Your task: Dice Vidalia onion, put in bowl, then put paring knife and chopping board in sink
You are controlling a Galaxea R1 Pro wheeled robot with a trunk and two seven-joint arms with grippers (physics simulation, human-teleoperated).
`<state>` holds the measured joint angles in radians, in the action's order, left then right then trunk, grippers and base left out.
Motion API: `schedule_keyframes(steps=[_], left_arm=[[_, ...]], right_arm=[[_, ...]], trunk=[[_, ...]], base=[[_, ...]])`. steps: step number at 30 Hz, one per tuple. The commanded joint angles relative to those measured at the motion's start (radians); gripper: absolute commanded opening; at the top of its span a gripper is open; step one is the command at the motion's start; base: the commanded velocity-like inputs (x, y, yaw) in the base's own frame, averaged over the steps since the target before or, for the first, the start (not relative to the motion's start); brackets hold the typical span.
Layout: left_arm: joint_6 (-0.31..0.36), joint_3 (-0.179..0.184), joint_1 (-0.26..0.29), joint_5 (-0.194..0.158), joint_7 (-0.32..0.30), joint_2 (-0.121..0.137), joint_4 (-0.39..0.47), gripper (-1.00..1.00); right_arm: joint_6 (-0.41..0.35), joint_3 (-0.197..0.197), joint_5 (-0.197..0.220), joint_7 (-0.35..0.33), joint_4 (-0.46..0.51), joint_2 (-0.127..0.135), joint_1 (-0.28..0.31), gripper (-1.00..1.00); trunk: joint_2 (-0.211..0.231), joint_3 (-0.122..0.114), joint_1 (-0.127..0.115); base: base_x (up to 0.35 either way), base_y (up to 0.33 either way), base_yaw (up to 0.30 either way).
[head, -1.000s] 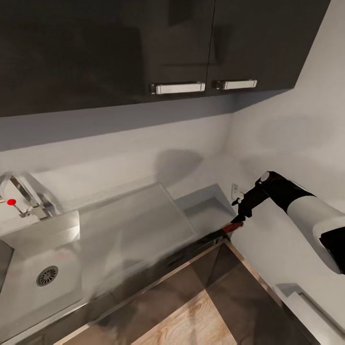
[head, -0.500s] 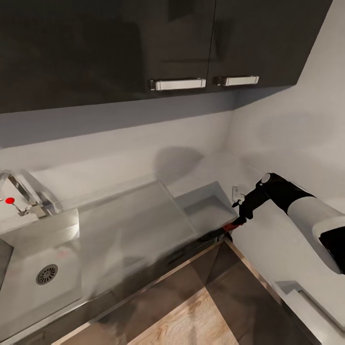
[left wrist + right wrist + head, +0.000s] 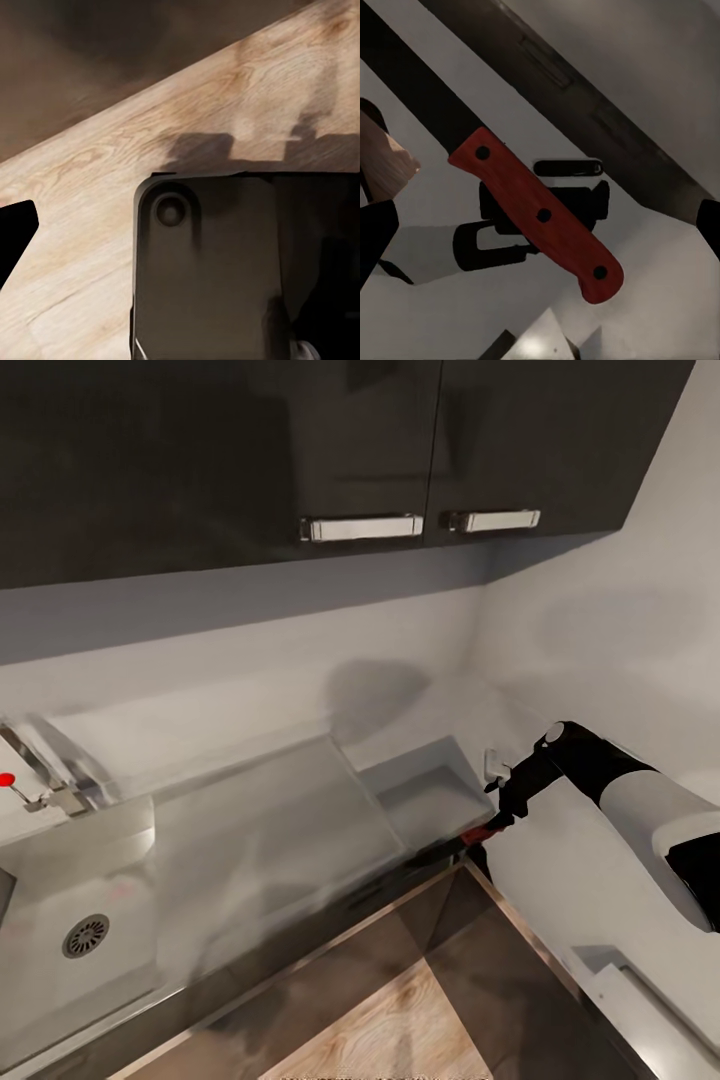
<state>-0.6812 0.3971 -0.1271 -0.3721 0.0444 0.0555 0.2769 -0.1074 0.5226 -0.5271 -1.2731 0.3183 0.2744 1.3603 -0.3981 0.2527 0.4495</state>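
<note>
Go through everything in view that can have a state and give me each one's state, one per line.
Knife: not held, lying on the counter, red handle, dark blade.
Right gripper: open around the knife.
Sink: nothing in the visible part, drain uncovered.
Tap: no water running.
Upper cabinets: doors closed.
Left gripper: hanging over wood floor; open or shut, cannot tell.

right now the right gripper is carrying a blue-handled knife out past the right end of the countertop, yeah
Not quite: the handle is red, not blue. The right wrist view shows the paring knife with a red riveted handle and a dark blade, and the head view shows the same red at the right gripper. The rest is wrong too: it is not held but lies on the countertop near the inner corner.
</note>
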Motion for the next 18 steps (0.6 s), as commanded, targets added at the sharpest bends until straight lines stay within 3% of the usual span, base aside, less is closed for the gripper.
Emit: schedule_keyframes(steps=[1, 18], left_arm=[[-0.001, 0.009, 0.0, -0.007, 0.005, 0.001, 0.002, 1.0], [-0.001, 0.009, 0.0, -0.007, 0.004, 0.001, 0.002, 1.0]], right_arm=[[-0.011, -0.001, -0.002, -0.005, 0.002, 0.0, 0.0, 1.0], [0.023, 0.0, -0.006, -0.003, -0.025, -0.001, 0.0, 1.0]], trunk=[[-0.002, 0.003, 0.001], [-0.002, 0.021, 0.001]], base=[[0.001, -0.001, 0.0], [0.0, 0.0, 0.0]])
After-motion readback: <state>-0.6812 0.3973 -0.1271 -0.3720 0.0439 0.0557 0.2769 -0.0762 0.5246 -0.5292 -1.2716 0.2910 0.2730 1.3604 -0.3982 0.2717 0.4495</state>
